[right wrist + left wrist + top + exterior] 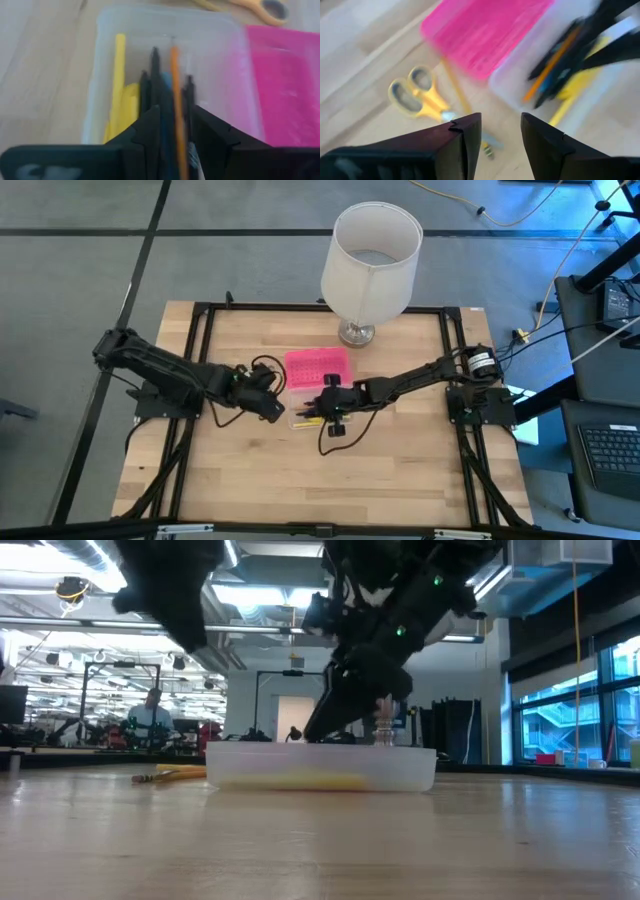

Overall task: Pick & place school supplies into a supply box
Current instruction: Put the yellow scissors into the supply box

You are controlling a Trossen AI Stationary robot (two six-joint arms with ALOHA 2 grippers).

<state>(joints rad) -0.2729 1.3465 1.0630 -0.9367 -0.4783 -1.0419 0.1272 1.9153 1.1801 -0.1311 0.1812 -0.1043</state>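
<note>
We are holding our right hand (172, 145) over the open tray of the supply box (100, 75), its fingers closed on a bundle of pens (156, 95) together with an orange pencil (175, 90). Our left hand (501, 132) is hovering just beside the box with its fingers parted and nothing between them.

In the box, a yellow pencil (120, 65) and other yellow pieces are already lying along one wall. The pink lid (317, 366) is lying folded back on the table (400, 470), on the box's far side.

Beside the box, near the lid's edge, we are seeing the yellow-handled scissors (417, 97) and a loose pencil (454, 85) resting on the table, close to the left hand.

We judge the pens and pencils light, stiff and smooth, likely to roll or slip, so a grip at mid-length suits them. The scissors look flat and awkward; the closed blades or pivot seem the best hold.

The white lamp (370, 260) is standing beyond the box, clear of both arms.
</note>
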